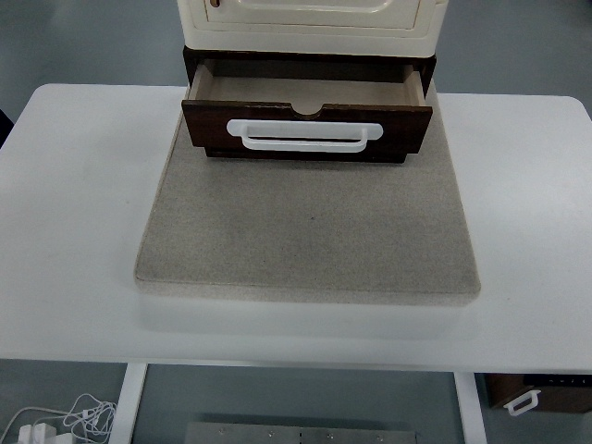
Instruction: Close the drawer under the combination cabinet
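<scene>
A dark brown drawer (208,125) with a white handle (305,134) stands pulled out from under the cream combination cabinet (310,23) at the far middle of the table. Its inside (305,90) shows bare and light brown. Neither of my hands is in the picture.
The cabinet sits on a grey felt mat (310,231) that covers the middle of the white table (74,185). Below the table's near edge lie white cables (65,421) on the floor at left and a brown box with a white handle (536,393) at right.
</scene>
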